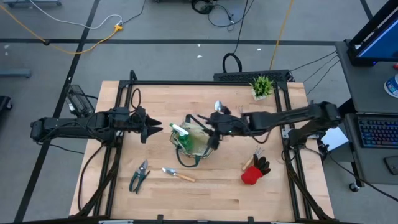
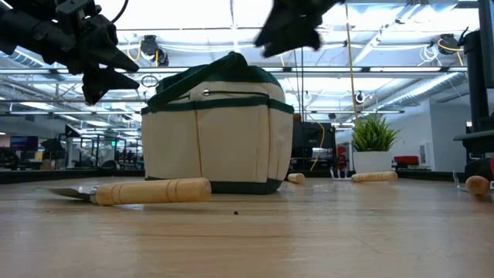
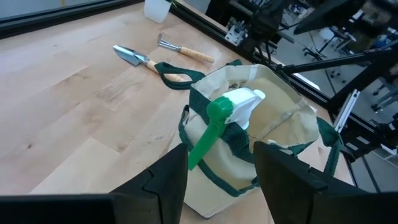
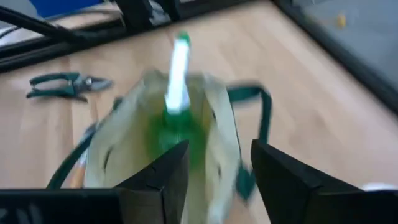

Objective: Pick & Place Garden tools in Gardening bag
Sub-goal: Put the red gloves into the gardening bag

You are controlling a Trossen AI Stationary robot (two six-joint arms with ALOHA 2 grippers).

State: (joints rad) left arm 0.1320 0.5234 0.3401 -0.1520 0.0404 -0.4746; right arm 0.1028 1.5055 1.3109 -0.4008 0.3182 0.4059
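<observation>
The khaki gardening bag (image 1: 198, 144) with dark green trim stands open at the table's middle. A green spray bottle (image 3: 225, 116) stands inside it, its white-and-green head sticking out past the rim on the left side. My left gripper (image 1: 155, 127) hovers open just left of the bag, above the table. My right gripper (image 1: 214, 129) hovers open over the bag's right part. Its wrist view looks down on the bottle (image 4: 176, 87). Pruners (image 1: 139, 176) and a trowel (image 1: 178, 175) lie in front of the bag. A second trowel (image 1: 219, 107) lies behind it.
A red-and-black glove (image 1: 255, 172) and a wooden-handled fork (image 1: 251, 160) lie at the right front. A small potted plant (image 1: 262, 86) stands at the far right corner. The near part of the table in front of the tools is bare wood.
</observation>
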